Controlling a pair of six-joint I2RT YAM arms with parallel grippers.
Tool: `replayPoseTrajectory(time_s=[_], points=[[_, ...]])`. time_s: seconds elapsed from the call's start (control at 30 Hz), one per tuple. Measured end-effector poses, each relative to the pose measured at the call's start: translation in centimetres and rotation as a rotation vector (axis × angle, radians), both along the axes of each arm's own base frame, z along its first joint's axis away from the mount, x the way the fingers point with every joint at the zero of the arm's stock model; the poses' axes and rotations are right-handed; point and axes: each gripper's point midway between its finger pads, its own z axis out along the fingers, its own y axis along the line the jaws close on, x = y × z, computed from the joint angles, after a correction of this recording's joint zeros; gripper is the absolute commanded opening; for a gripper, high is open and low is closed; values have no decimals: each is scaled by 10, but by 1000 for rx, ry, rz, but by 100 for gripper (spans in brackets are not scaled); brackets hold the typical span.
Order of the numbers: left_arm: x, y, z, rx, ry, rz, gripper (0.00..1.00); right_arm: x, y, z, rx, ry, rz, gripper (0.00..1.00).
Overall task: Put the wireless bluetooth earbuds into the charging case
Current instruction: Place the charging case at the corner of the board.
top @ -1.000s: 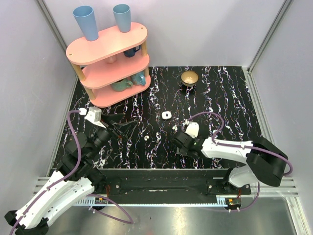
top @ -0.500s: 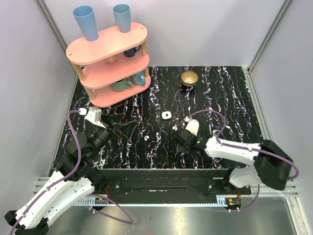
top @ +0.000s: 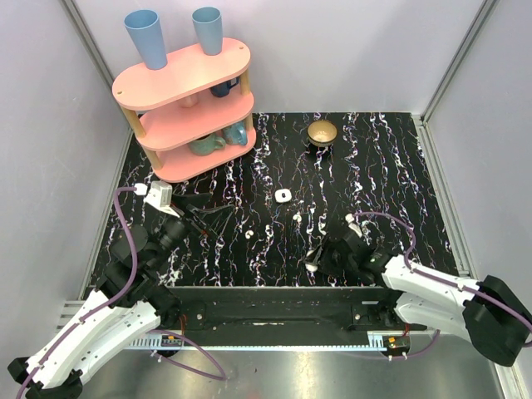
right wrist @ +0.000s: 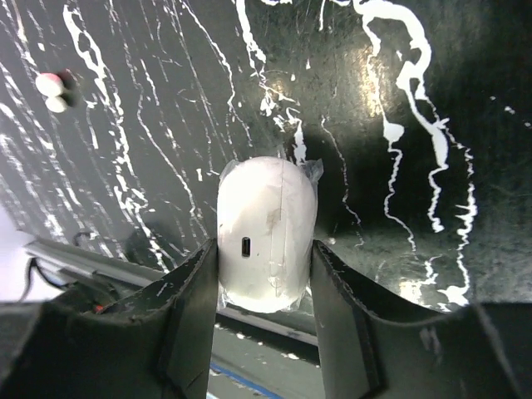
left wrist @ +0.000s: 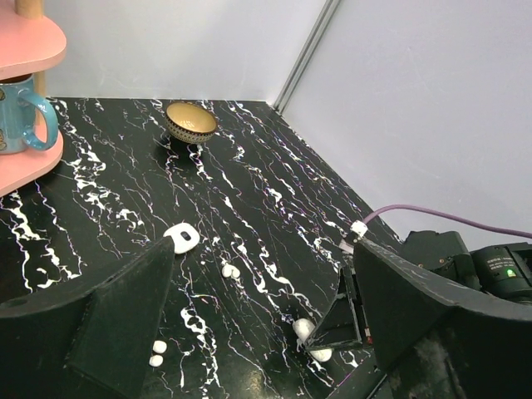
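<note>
The charging case, a white glossy oval with a small port slot, sits between my right gripper's two fingers, low over the table's near edge. In the top view the right gripper shows a bit of white case at its tip. The case also shows in the left wrist view. One earbud lies mid-table and another to its left. Both show in the left wrist view, and one in the right wrist view. My left gripper is open and empty, left of the earbuds.
A small white rounded-square piece with a dark spot lies behind the earbuds. A gold bowl stands at the back. A pink shelf with mugs and cups fills the back left. A black rail runs along the near edge.
My right gripper has swung from the middle of the table back toward the near edge and to the right, with its wrist turned. The left arm has not moved.
</note>
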Motion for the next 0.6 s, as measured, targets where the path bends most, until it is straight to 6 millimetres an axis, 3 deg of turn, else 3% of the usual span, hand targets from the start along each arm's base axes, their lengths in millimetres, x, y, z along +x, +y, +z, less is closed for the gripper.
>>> replayPoseTrajectory(time_s=[0.13,0.3,0.43,0.6], points=[[0,-1,0,-3,5,-4,93,4,4,6,99,38,-56,52],[-1,-1,-1,-5,10,-5,94,11,-9,7,189,70,-160,62],[-1,-1,-3,0,15,-4,94,8,-20,-1,235,116,-227,61],[-1,0,-6,8,24,-4,94,9,-24,5,263,105,-247,62]])
